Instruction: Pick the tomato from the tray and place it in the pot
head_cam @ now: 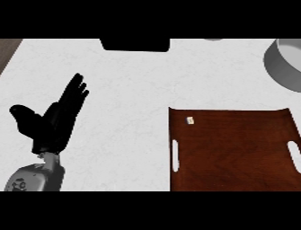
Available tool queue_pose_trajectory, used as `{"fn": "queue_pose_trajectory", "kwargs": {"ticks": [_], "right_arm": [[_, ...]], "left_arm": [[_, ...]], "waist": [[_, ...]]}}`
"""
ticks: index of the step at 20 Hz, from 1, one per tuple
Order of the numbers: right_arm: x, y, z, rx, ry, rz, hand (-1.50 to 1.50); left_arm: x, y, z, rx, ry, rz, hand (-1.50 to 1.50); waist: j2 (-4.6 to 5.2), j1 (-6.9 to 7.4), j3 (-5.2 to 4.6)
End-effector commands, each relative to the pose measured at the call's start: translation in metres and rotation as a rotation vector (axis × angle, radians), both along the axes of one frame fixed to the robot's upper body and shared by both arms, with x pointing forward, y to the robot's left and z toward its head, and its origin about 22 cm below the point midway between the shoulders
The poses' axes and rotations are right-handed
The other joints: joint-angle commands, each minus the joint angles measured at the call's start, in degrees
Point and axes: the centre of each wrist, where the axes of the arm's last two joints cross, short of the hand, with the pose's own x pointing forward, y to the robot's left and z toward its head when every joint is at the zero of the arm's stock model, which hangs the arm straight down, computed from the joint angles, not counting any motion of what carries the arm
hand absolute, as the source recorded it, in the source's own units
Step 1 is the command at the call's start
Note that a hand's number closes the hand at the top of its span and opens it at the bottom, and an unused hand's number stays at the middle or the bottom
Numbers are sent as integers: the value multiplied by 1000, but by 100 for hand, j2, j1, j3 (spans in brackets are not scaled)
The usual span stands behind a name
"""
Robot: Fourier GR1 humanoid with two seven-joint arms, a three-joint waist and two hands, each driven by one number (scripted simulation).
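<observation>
Brown tray point(239, 148) shows no tomato, left hand point(53, 119) open and empty, right hand unseen; could grab nothing

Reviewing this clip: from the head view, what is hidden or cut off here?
- Tomato: not visible on the tray, nor elsewhere.
- Pot: cut off by the right edge; its inside is partly out of sight.
- Right hand: not in view. Left hand rests open at left.
- Black object: cropped by the top edge, unidentifiable.
- Small pale mark on tray: too small to identify.
</observation>
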Motion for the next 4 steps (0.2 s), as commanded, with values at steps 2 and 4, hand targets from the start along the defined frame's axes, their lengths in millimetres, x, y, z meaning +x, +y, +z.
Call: {"fn": "queue_pose_trajectory", "kwargs": {"ticks": [2, 4], "right_arm": [[-10, -13, 19, 144, -159, -128, -150], [-30, -31, 9, 164, -189, -185, -150]], "left_arm": [[6, 4, 11, 2, -15, -8, 0], [0, -2, -5, 9, -12, -1, 0]], "waist": [[19, 39, 1], [48, 24, 9]]}}
